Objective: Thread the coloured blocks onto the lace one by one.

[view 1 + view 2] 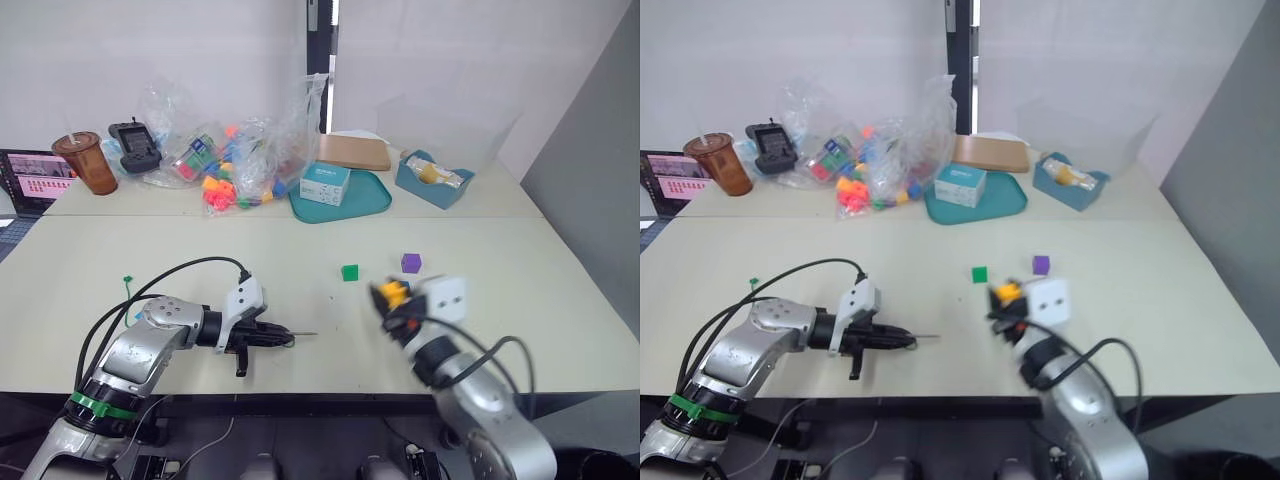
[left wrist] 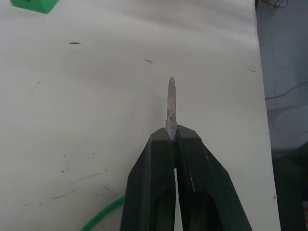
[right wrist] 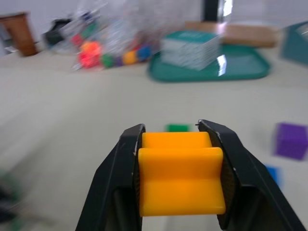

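**Lace tip and orange block held apart, ready to meet**

Lace sits clamped in the left gripper near the table's front edge, its stiff grey tip jutting past the closed fingers and pointing toward the right arm. The right gripper, closed on the orange-yellow block, hangs well apart from the tip, off along that axis. I judge the block's hole must line up with the needle. Farther in lie the green block and purple block, untouched.
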Robot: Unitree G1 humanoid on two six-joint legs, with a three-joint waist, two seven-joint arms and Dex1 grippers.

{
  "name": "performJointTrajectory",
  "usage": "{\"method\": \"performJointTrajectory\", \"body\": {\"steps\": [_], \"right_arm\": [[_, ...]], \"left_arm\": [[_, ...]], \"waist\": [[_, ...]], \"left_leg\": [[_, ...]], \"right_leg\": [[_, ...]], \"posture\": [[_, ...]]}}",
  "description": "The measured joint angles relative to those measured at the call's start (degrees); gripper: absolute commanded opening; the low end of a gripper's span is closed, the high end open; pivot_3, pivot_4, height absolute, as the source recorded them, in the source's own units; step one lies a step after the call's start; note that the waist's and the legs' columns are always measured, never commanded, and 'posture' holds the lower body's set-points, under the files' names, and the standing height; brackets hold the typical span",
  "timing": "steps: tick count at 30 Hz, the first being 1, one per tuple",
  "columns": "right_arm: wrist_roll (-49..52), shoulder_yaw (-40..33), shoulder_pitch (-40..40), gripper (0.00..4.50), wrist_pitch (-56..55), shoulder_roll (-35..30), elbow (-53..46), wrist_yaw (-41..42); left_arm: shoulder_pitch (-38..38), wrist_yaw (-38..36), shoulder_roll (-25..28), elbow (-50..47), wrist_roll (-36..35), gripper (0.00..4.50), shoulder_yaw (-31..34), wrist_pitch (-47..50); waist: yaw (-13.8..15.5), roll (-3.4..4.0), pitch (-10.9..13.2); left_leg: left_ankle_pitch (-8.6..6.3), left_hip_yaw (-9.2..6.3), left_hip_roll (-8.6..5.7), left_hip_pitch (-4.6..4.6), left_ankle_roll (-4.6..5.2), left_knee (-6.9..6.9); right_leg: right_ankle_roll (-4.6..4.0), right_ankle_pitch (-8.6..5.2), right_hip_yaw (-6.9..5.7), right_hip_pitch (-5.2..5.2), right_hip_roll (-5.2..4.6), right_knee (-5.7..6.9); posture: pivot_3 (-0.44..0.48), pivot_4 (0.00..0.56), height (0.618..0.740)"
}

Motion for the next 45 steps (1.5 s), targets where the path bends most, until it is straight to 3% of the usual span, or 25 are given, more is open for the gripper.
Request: {"method": "performJointTrajectory", "body": {"steps": [4, 11, 13, 17, 20, 24, 28, 30, 33, 36, 41, 44, 45], "right_arm": [[-4.77, 8.23, 0.6, 1.22, 2.73, -2.24, 5.56, -1.78], [-10.79, 10.63, -1.0, 1.22, 0.23, 2.01, 13.03, -6.54], [-11.34, 10.76, -0.83, 2.27, -1.28, 3.25, 14.17, -7.05], [-10.74, 10.05, 0.25, 3.61, -2.79, 3.68, 14.13, -6.03], [-7.03, 5.55, -0.27, 4.48, 0.51, 2.67, 9.47, -2.9], [3.17, -3.61, -8.23, 4.48, 8.17, -3.67, 1.98, 5.8], [19.32, -9.5, -17.07, 4.48, 15.62, -20.68, 1.75, 25.47], [22.96, -8.94, -20.05, 4.48, 15.95, -25.69, 4.2, 33.57], [17.96, -0.31, -27.96, 4.48, 7.43, -33.31, 15.75, 46.3], [6.22, 8.25, -35.19, 4.48, -9.19, -35.71, 31.63, 56.27], [-2.49, 15.38, -38.66, 4.48, -25.49, -32.73, 46.64, 65.45], [-4.88, 15.88, -40.26, 4.48, -31.11, -31.5, 51.38, 68.66], [-5.42, 15.88, -40.61, 4.24, -32.22, -30.88, 52.57, 69.05]], "left_arm": [[-0.01, -0.1, 0.01, 0.61, 0.25, 0.0, -0.03, -0.03], [0.08, -0.59, 0.57, 0.43, 0.34, 0.0, -0.04, 0.02], [0.26, -0.79, 0.71, 0.04, 0.33, 0.0, -0.04, 0.07], [0.31, -1.1, 1.48, -0.31, 0.32, 0.0, -0.04, 0.19], [0.69, -1.17, 1.83, -0.32, 0.33, 0.0, -0.03, 0.18], [0.78, -1.05, 1.87, -1.18, 0.32, 0.0, -0.04, 0.67], [1.39, 0.16, 1.95, -4.82, 0.25, 0.0, -0.03, 2.72], [2.02, 0.61, 1.98, -5.98, 0.16, 0.0, -0.09, 3.94], [3.29, 2.06, 2.0, -7.77, 0.26, 0.0, -0.37, 4.88], [4.76, 3.35, 1.84, -10.44, -0.09, 0.0, -0.52, 5.89], [6.7, 5.01, 2.17, -12.91, -0.8, 0.0, -0.06, 7.41], [7.06, 5.91, 2.16, -14.27, -0.85, 0.0, -0.02, 7.92], [7.17, 6.3, 2.16, -14.59, -0.85, 0.0, 0.0, 8.34]], "waist": [[0.16, 0.0, 0.0], [-0.03, -0.02, -0.01], [-0.25, -0.03, -0.01], [-0.41, -0.03, -0.01], [-0.21, -0.03, -0.01], [-0.14, -0.03, -0.01], [-0.05, -0.03, 0.0], [-0.02, -0.03, 0.0], [-0.56, -0.03, 0.01], [-0.7, -0.04, 0.01], [-0.59, -0.04, 0.02], [-0.47, -0.05, 0.02], [-0.42, -0.05, 0.02]], "left_leg": [[0.0, 0.0, 0.0, 0.0, 0.0, 0.01], [0.0, -0.01, 0.01, 0.05, 0.0, 0.0], [0.0, -0.02, 0.02, 0.05, 0.0, 0.0], [0.0, -0.02, 0.02, 0.01, 0.0, 0.0], [0.0, -0.02, 0.01, -0.01, 0.0, 0.02], [0.0, -0.04, 0.02, 0.01, 0.0, 0.01], [0.0, -0.05, 0.01, 0.01, 0.01, 0.01], [-0.01, -0.06, 0.01, 0.02, 0.02, 0.01], [0.0, 0.04, -0.02, 0.04, 0.02, 0.1], [-0.01, 0.0, -0.01, 0.05, 0.02, 0.09], [0.0, 0.04, -0.01, -0.09, 0.01, 0.15], [0.0, 0.01, 0.0, -0.06, 0.01, 0.16], [0.0, 0.01, 0.0, -0.04, 0.01, 0.17]], "right_leg": [[-0.03, -0.02, 0.0, -0.04, 0.01, 0.0], [-0.03, -0.02, 0.0, -0.03, 0.03, 0.04], [-0.03, -0.02, 0.0, -0.02, 0.04, 0.05], [-0.03, -0.02, 0.0, -0.03, 0.03, 0.04], [-0.03, -0.02, 0.0, -0.03, 0.02, 0.03], [-0.03, -0.02, -0.01, -0.02, 0.03, 0.04], [-0.03, -0.02, -0.02, 0.06, 0.03, -0.05], [-0.03, -0.02, -0.01, 0.05, 0.05, -0.05], [-0.03, -0.02, 0.07, 0.05, 0.02, -0.03], [-0.03, -0.02, 0.04, 0.04, 0.03, -0.04], [-0.02, -0.03, 0.07, 0.02, 0.0, -0.04], [-0.02, -0.03, 0.05, 0.02, 0.0, -0.05], [-0.02, -0.03, 0.05, 0.03, 0.0, -0.05]], "posture": [[0.0, 0.15, 0.74], [0.0, 0.15, 0.74], [0.0, 0.15, 0.74], [0.0, 0.15, 0.74], [0.0, 0.15, 0.74], [0.0, 0.15, 0.74], [0.0, 0.15, 0.74], [0.0, 0.15, 0.74], [0.0, 0.15, 0.74], [0.0, 0.15, 0.74], [0.0, 0.15, 0.74], [0.0, 0.15, 0.74], [0.0, 0.15, 0.74]]}}
